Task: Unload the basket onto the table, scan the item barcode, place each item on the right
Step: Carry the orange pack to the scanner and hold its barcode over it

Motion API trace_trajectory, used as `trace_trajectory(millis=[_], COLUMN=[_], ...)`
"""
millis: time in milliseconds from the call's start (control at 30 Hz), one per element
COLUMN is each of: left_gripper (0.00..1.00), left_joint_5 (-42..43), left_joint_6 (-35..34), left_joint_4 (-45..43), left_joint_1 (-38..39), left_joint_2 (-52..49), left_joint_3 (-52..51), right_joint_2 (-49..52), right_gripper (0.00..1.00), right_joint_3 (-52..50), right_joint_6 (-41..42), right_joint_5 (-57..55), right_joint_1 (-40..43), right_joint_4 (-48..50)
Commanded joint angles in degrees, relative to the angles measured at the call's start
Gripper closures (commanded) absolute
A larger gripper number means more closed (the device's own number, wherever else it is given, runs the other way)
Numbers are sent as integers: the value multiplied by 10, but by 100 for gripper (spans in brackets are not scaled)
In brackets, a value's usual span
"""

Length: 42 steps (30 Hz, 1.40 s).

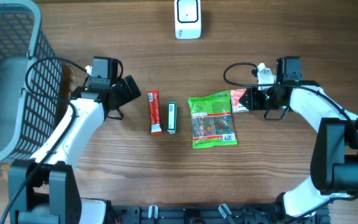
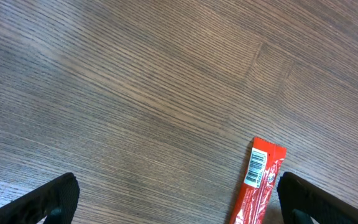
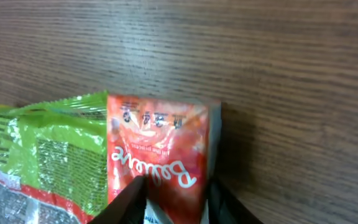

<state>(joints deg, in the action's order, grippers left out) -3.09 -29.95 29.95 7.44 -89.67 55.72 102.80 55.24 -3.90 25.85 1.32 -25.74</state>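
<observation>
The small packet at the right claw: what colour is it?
The packet is red-orange with white lettering; the right wrist view shows it best.

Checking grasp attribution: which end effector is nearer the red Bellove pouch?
Right. Right end effector straddles the red pouch; left end effector is far off, beside the red stick.

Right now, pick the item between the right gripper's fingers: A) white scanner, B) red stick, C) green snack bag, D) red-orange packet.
D: in the right wrist view the right gripper has its fingers pressing both sides of the red-orange packet, beside the green snack bag.
</observation>
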Motion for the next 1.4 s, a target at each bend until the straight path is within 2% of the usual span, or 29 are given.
trace_trajectory(millis=[0,133,200,233,433,600,733,833,933,1033,1167,1367], left_gripper=[0,0,0,0,0,0,0,0,0,0,0,0], left_joint_5=[3,3,3,3,3,3,3,3,3,3,3,3], left_joint_6=[-8,-8,-8,-8,-8,-8,-8,-8,-8,-8,-8,-8], left_joint_4=[-2,-1,-1,-1,-1,-1,-1,-1,-1,-1,-1,-1], left_joint_1=[-2,-2,-2,-2,-2,-2,-2,-2,-2,-2,-2,-2], left_joint_2=[5,5,5,5,5,5,5,5,5,5,5,5], left_joint_3=[1,1,1,1,1,1,1,1,1,1,1,1], right_joint_2=[-9,-9,-12,-16,-123,-202,-197,-165,-106,-24,65,181], right_gripper=[70,76,94,96,96,96,96,96,96,96,96,96], right_joint_3=[-36,-43,-34,-25,75,192,318,452,582,695,723,723], right_joint_6=[27,56,55,55,64,127,148,159,113,65,-24,-157], right_joint_5=[7,10,10,10,1,-110,-203,-291,-343,-446,-564,-612], right_joint_1=[-1,-1,-1,-1,-2,-18,-67,-122,-173,-233,-285,-302], right_joint_4=[35,56,51,46,-44,-177,-269,-324,-347,-358,-281,-156])
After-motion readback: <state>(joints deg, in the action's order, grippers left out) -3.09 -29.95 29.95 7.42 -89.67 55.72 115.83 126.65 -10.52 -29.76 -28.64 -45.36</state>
